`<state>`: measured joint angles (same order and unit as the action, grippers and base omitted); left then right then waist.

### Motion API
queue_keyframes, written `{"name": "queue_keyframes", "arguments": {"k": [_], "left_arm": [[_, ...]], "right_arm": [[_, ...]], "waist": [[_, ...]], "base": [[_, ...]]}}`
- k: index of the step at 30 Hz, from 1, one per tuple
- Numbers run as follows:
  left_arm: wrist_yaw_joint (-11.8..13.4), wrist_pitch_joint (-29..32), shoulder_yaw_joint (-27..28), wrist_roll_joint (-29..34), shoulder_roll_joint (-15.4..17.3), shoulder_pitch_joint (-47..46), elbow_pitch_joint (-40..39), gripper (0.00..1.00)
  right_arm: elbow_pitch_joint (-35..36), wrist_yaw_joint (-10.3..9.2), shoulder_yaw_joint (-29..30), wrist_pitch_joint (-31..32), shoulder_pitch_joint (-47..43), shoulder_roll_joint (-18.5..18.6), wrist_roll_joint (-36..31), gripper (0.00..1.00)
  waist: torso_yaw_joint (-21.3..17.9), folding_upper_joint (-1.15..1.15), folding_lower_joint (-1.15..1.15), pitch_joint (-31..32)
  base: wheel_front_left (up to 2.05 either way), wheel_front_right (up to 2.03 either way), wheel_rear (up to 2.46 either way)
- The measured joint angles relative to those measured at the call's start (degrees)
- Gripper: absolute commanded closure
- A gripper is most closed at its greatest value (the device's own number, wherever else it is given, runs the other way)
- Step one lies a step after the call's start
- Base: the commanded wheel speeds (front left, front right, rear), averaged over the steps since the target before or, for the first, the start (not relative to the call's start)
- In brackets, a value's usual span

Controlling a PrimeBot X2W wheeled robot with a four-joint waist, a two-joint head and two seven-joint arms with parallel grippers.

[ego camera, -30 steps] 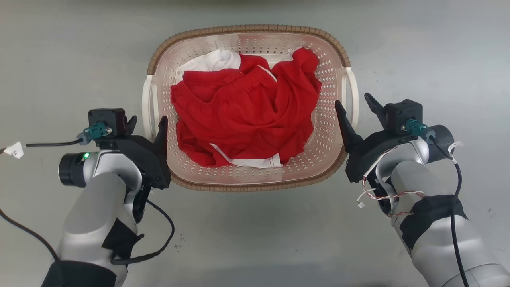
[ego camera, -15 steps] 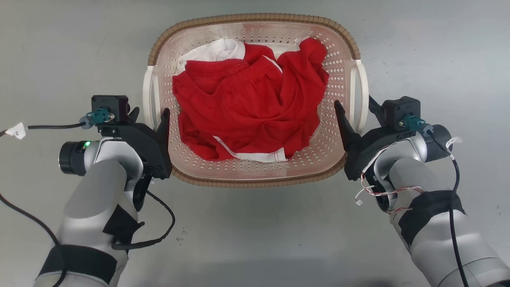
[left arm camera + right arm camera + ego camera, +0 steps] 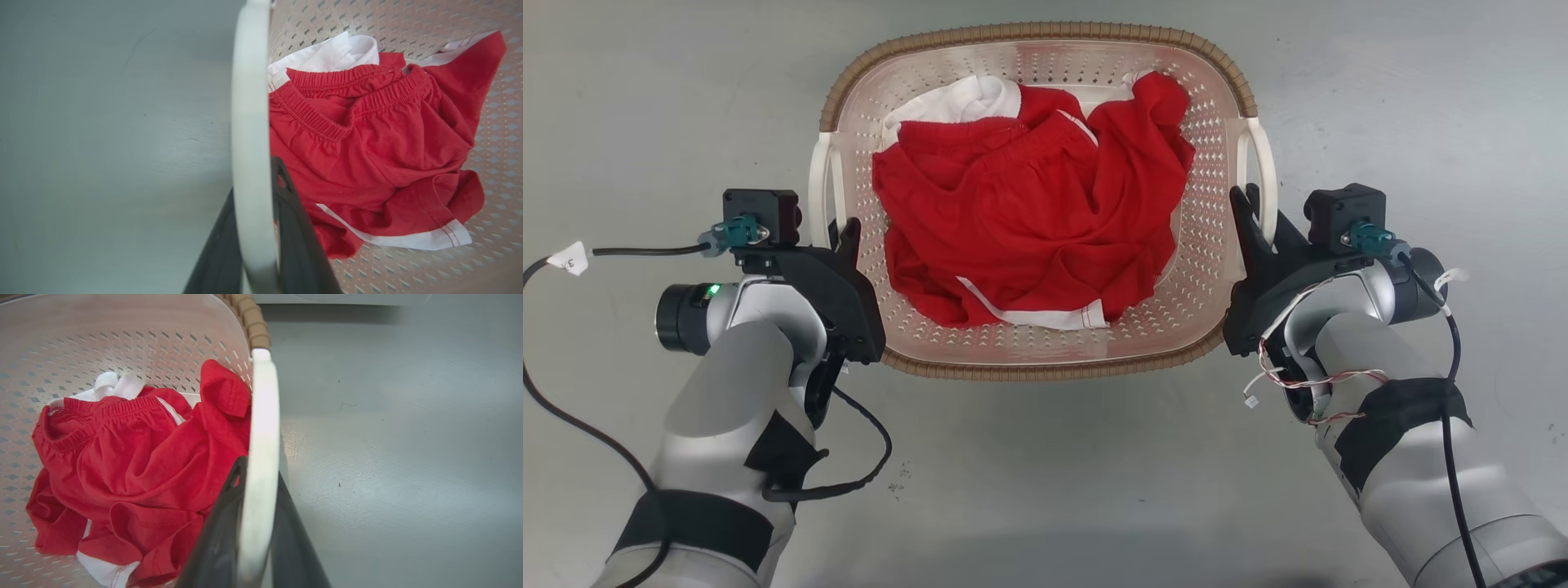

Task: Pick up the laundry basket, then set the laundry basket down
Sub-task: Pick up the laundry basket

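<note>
Red cloth (image 3: 1029,220) lies heaped in the basket (image 3: 1045,33), which in the head view sits between the two grippers. Whether its base touches the grey floor (image 3: 1045,474) I cannot tell. The left gripper (image 3: 837,233) sits at the left handle (image 3: 818,192) and the right gripper (image 3: 1258,214) at the right handle (image 3: 1264,175). This view shows the whole brown rim and both arms at once, but the camera blocks hide how tightly the jaws sit.

The left wrist view makes that plain. The white handle runs straight up between the two dark fingers (image 3: 296,237), which press it from either side, so the jaws are clamped on it. To the inner side of the jaws lies the red cloth, its gathered waistband showing, with a white piece (image 3: 339,51) beyond it. To the outer side is floor.

The right wrist view mirrors this. Two fingers (image 3: 212,547) close on the other handle, with cloth on the inner side, floor on the outer side, and a stretch of rim past the fingertips.

Counted: one basket, two handles, two grippers, four fingers, one white piece. How many red pieces there are cannot be told.
</note>
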<state>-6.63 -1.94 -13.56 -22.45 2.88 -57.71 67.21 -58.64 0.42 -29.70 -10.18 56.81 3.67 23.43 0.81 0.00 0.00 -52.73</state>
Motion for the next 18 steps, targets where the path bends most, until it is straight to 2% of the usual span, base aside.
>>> {"name": "queue_keyframes", "arguments": {"k": [11,18], "left_arm": [[-0.4,-0.8,0.5,-1.5,-1.0,0.4,3.3,1.0],[-0.5,-1.6,1.6,-2.9,-1.6,2.2,4.6,1.0]], "right_arm": [[-2.9,0.0,-1.7,0.0,-0.7,-0.3,2.6,1.0],[-4.7,0.1,-2.5,-0.1,-1.7,-0.6,4.9,1.0]], "waist": [[0.2,0.01,0.0,2.7],[0.3,0.0,0.0,6.7]], "base": [[0.0,0.0,0.0],[0.0,0.0,0.0]]}}
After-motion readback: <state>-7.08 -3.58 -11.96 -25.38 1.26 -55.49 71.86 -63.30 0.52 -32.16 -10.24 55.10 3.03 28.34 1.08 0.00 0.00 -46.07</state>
